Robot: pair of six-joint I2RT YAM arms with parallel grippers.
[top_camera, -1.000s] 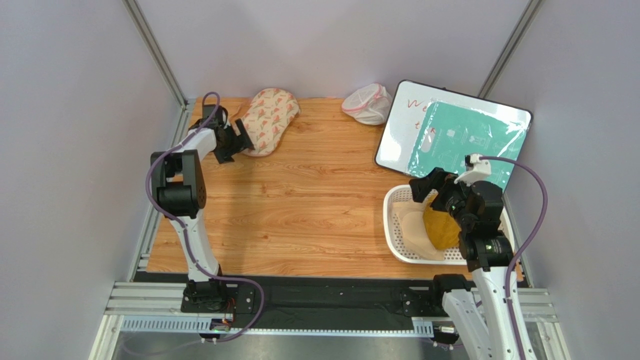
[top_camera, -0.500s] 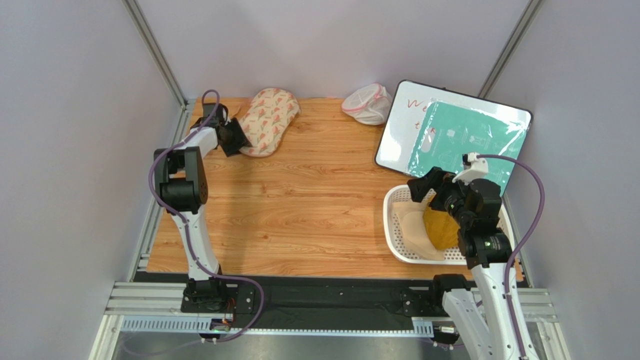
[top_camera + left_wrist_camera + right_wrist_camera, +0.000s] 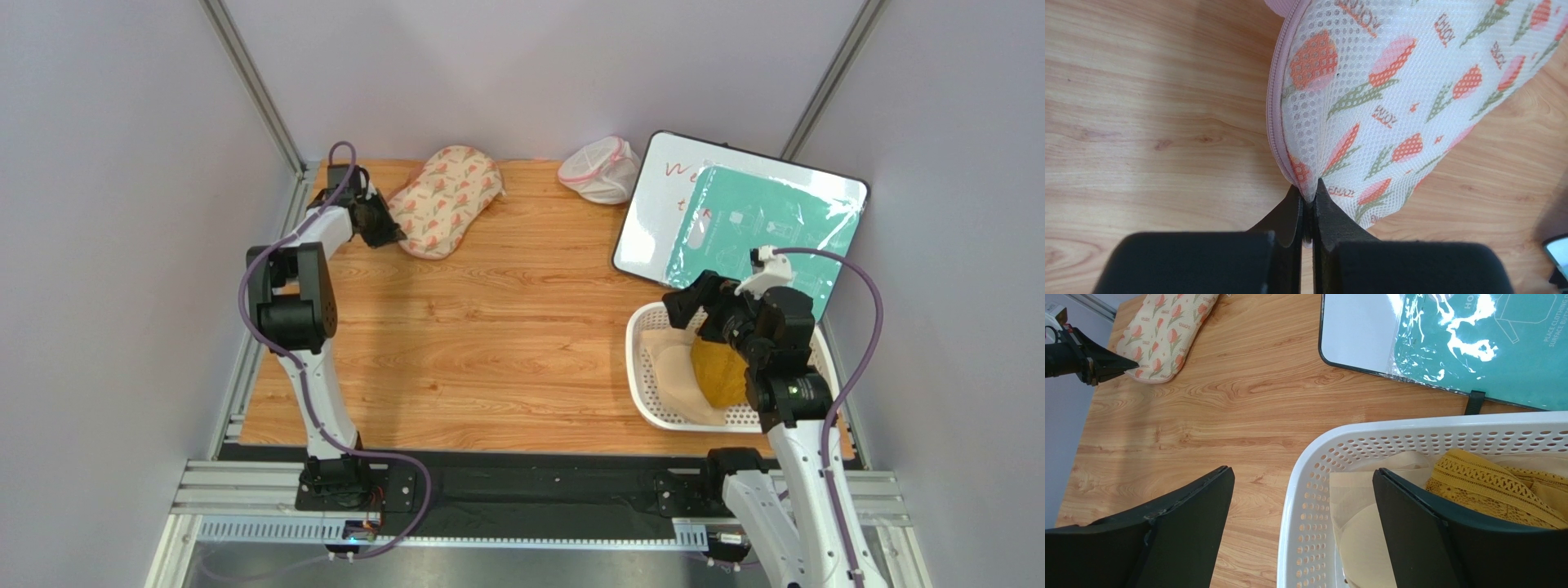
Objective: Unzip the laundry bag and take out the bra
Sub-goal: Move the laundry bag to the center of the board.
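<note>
The laundry bag [image 3: 449, 199], a cream oval pouch with orange-pink and green flower print, lies flat at the back left of the table. In the left wrist view its mesh surface [image 3: 1407, 92] fills the upper right, with the pink zip edge [image 3: 1273, 110] running down its left side. My left gripper [image 3: 390, 232] [image 3: 1308, 196] is shut on the bag's near tip, pinching the fabric between its pads. The bra is in the basket. My right gripper [image 3: 689, 309] [image 3: 1303, 473] hangs open over the basket's left rim, with nothing held.
A white perforated basket [image 3: 640, 368] [image 3: 1315, 496] at the front right holds beige and mustard-yellow lace garments [image 3: 1499, 484]. A whiteboard with a teal packet [image 3: 748, 221] lies behind it. A small white mesh pouch [image 3: 600, 169] sits at the back edge. Grey walls stand close on both sides.
The left gripper went from open to shut on the bag's tip. The bag shifted a little to the right. The right gripper drifted slightly left and stayed open.
</note>
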